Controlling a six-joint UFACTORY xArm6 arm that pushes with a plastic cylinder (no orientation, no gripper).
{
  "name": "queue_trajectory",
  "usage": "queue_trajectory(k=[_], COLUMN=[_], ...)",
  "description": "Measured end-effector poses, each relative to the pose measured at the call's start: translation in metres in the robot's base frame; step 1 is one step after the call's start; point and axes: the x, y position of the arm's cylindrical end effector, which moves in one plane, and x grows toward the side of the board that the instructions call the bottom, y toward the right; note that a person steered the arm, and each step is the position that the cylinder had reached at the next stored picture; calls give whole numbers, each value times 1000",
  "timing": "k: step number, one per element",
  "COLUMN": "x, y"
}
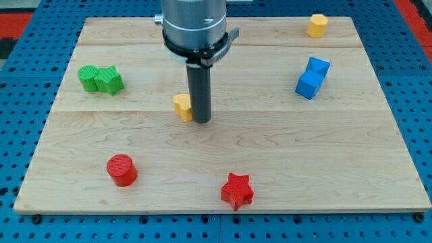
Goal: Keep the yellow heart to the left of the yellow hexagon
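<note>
The yellow heart (181,106) lies a little left of the board's middle, partly hidden by my rod. My tip (202,121) rests on the board right against the heart's right side. The yellow hexagon (317,25) sits near the view's top right corner, far to the right of the heart and the tip.
The wooden board (216,182) fills most of the view. Two green blocks (100,79) touch each other at the left. Two blue blocks (312,77) touch at the right. A red cylinder (122,169) stands at the bottom left and a red star (237,191) at the bottom middle.
</note>
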Motion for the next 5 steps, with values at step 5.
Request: queue_trajectory(k=[5], x=[-140], y=[-23])
